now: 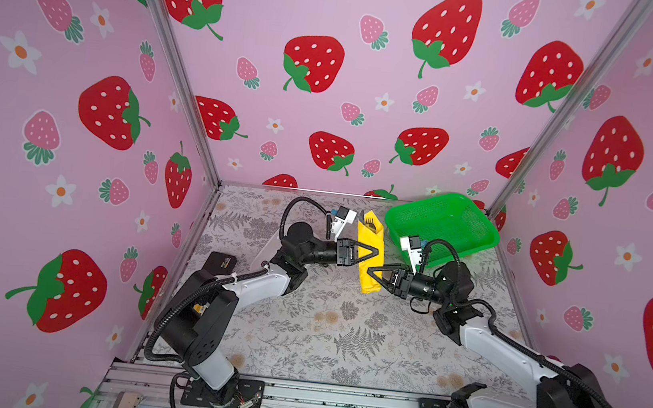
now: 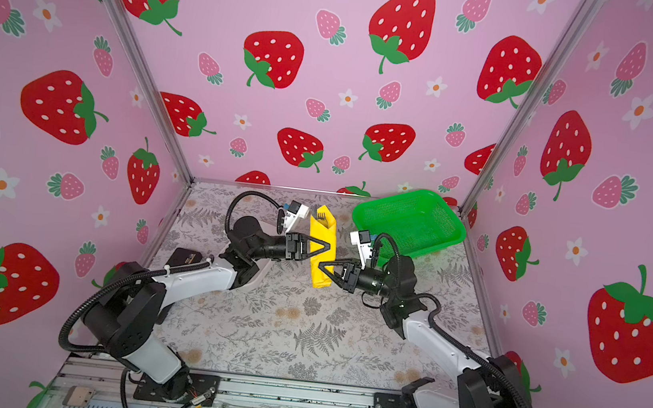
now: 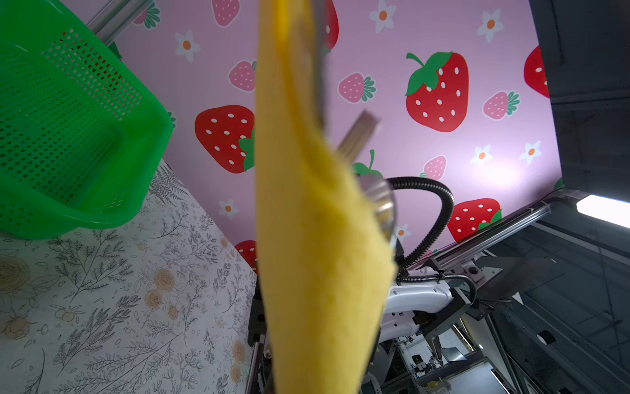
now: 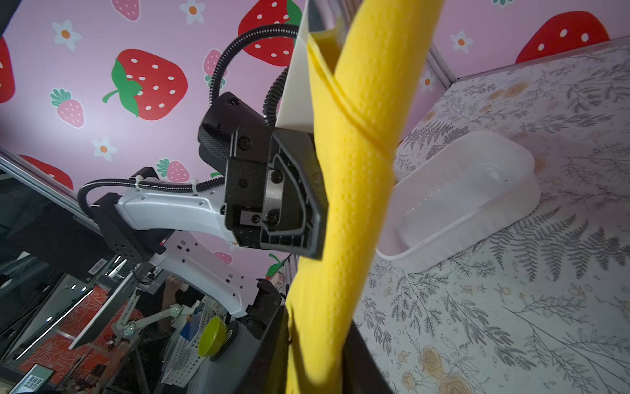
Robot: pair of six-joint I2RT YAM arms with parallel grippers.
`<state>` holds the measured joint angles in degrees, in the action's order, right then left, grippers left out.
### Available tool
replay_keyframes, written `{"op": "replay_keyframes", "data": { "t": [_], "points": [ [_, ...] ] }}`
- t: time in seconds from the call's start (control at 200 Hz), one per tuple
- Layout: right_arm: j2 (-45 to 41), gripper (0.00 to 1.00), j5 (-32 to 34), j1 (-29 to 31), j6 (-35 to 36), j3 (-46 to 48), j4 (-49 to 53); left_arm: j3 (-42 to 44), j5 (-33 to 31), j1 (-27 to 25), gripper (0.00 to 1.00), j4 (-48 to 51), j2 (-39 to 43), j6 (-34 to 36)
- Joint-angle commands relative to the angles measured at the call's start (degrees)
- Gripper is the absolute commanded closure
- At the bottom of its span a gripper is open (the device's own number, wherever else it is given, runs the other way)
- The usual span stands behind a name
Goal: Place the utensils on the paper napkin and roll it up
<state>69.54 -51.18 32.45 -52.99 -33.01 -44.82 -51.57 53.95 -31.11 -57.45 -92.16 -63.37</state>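
I see the napkin (image 1: 367, 235) rolled into a tight yellow tube around the utensils (image 3: 380, 201). Their silver heads poke out of its far end. The roll is held up over the rear middle of the tabletop (image 1: 323, 330), just left of the green basket (image 1: 466, 249), lying roughly front to back in both top views.

My left tool (image 1: 373, 252) comes in from the left and is clamped on the napkin about halfway along; the fingers are drawn tight onto the paper. My right tool (image 1: 371, 273) reaches in from the right and straddles the near part of the roll, just below the left one. I cannot tell whether it is pinching the paper or standing slightly apart.

In the right wrist view a white tub (image 4: 460, 198) sits on the tabletop behind the roll.
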Motion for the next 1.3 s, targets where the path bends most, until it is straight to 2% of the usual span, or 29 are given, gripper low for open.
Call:
{"op": "replay_keyframes", "data": {
  "t": [0.0,0.09,0.19,0.295,0.44,0.575,0.74,0.88,0.995,1.181,1.296],
  "points": [
    [-2.7,0.65,0.1,-0.5,3.8,0.1,4.5,-0.7,-0.4,0.2,0.93,-5.1,2.0,-1.1],
    [-4.1,0.59,0.4,-0.6,6.7,0.3,9.6,-1.0,-0.5,0.2,0.93,-5.0,2.2,-1.1],
    [-5.2,0.56,0.3,-0.9,6.5,1.7,10.5,-1.0,-0.6,0.3,0.93,-5.0,2.3,-1.1],
    [-6.1,0.56,0.7,-0.9,6.8,2.7,12.3,-1.0,-1.0,0.4,0.93,-5.0,2.5,-1.1],
    [-7.3,0.61,2.3,-1.2,7.8,3.9,15.5,-1.1,-1.3,0.5,0.93,-5.1,2.7,-1.1],
    [-7.7,0.71,3.6,-1.7,7.3,4.9,15.7,-1.1,-1.3,0.6,0.93,-5.1,2.9,-1.2],
    [-9.3,0.74,3.7,-2.2,8.9,3.7,18.7,-0.7,-1.5,0.7,0.93,-4.8,3.0,-1.0],
    [-12.1,0.74,7.2,-2.6,11.5,1.9,25.2,-0.3,-1.8,0.7,0.93,-4.8,3.0,-0.6],
    [-13.4,0.74,6.3,-2.8,10.2,0.6,25.4,-0.3,-1.7,0.7,0.93,-4.0,3.1,0.2],
    [-16.0,0.64,7.9,-2.8,7.2,-0.7,24.1,-0.2,-1.7,0.7,0.93,-2.6,3.2,1.4],
    [-15.6,0.66,7.7,-2.8,4.3,-0.8,20.0,-0.3,-1.6,0.7,0.93,-2.9,3.1,1.0]
  ]
}}
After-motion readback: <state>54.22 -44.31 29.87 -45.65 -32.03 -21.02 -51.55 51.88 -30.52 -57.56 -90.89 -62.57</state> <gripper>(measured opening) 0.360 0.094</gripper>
